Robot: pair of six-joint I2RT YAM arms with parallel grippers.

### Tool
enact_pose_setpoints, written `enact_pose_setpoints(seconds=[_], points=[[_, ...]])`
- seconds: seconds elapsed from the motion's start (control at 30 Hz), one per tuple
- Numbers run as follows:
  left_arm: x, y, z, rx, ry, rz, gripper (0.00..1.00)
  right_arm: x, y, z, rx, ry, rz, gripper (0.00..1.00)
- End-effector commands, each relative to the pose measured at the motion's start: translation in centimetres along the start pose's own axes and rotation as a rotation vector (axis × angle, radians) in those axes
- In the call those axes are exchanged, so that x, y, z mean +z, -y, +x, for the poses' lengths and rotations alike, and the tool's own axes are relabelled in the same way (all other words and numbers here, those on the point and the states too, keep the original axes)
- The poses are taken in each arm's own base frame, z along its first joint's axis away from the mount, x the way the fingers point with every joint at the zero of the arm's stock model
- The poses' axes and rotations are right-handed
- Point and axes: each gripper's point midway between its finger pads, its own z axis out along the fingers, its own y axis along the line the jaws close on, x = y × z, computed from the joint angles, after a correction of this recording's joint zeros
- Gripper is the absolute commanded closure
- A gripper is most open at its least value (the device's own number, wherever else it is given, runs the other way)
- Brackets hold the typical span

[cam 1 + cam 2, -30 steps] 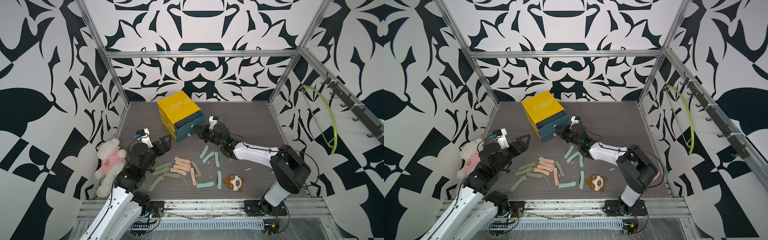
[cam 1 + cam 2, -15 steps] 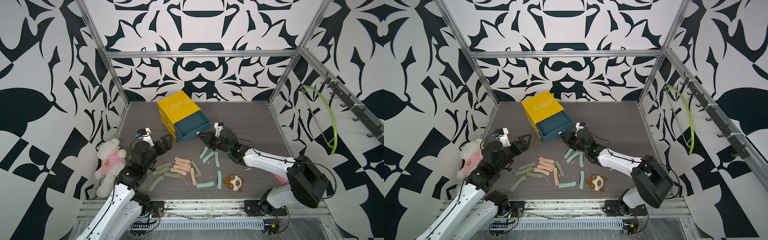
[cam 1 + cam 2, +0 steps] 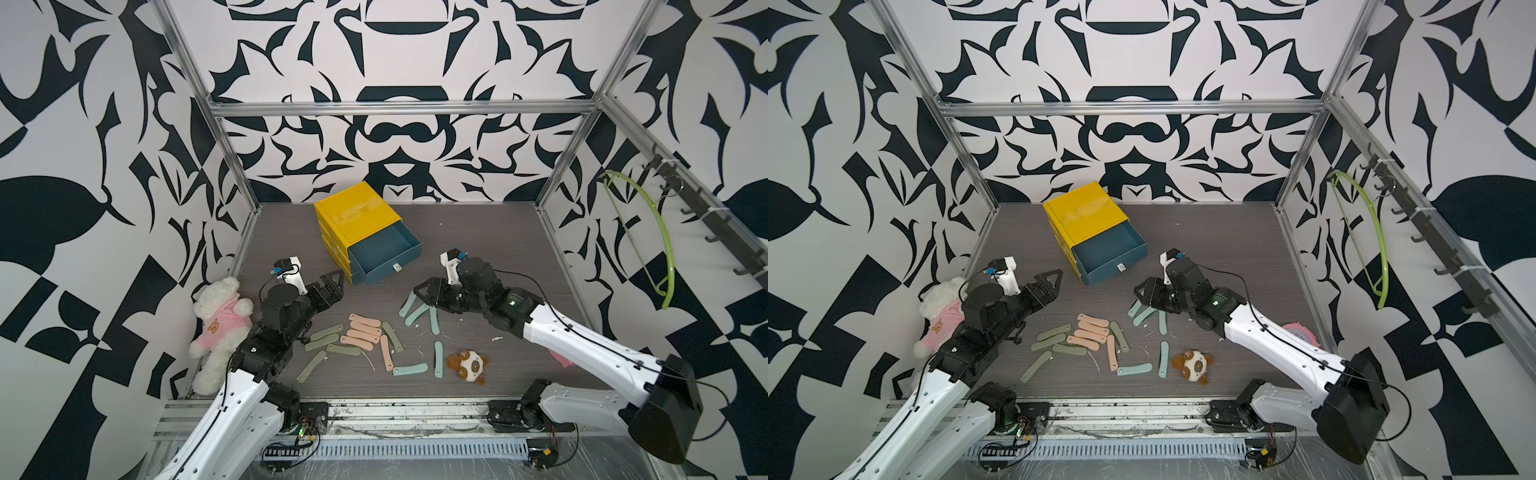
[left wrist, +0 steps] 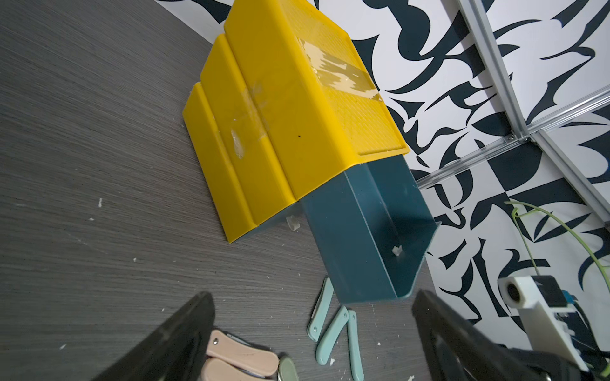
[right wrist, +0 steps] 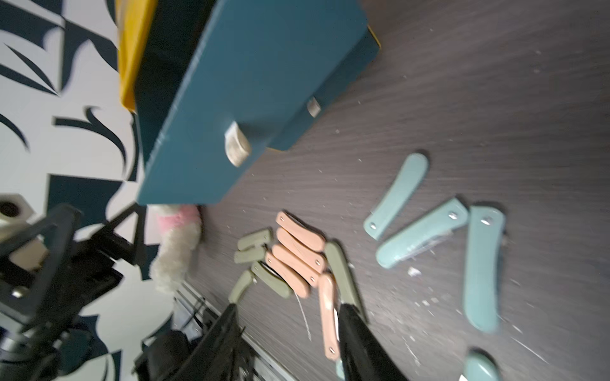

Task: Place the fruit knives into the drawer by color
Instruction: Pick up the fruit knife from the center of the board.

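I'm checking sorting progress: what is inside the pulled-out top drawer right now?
Nothing visible: the top drawer's exposed floor is bare in both top views. Its rear part sits under the yellow cabinet top, hidden. Fruit knives lie outside it.

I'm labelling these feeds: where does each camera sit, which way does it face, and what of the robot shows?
Both top views: high at the front, looking down on the dark grey table; white left arm, right arm, left gripper, right gripper show.
Left wrist: on the left arm, facing the yellow plastic cabinet and its open dark teal drawer; its black fingers show.
Right wrist: on the right arm, facing the drawer front; its fingers show.
Shared by both wrists: three pastel teal plastic knives.
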Motion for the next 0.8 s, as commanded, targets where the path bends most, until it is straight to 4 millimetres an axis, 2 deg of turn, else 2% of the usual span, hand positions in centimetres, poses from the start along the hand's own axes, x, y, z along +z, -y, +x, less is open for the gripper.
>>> enact_pose_setpoints(seconds=[0.0, 0.07, 0.13, 0.43, 0.6, 0.77], points=[[-0.2, -0.1, -0.1, 0.014, 0.006, -0.005, 0.01, -0.8, 5.2, 5.1, -0.056, -0.236, 0.217, 0.49], [0.0, -0.4, 0.2, 0.011, 0.001, -0.01, 0.01, -0.4, 6.5, 6.5, -0.053, -0.288, 0.252, 0.48], [0.1, -0.5, 0.3, 0.009, -0.001, -0.013, 0.01, 0.1, 7.3, 6.9, -0.088, -0.311, 0.283, 0.48], [0.4, -1.1, 1.1, 0.015, -0.023, -0.028, 0.01, 4.6, 11.4, 5.9, -0.255, -0.406, 0.494, 0.46], [0.4, -1.7, 1.6, 0.002, -0.029, -0.033, 0.01, 5.8, 12.5, 4.4, -0.299, -0.363, 0.568, 0.44], [0.6, -2.0, 1.9, -0.004, -0.03, -0.036, 0.01, 7.4, 13.3, 3.7, -0.316, -0.355, 0.616, 0.45]])
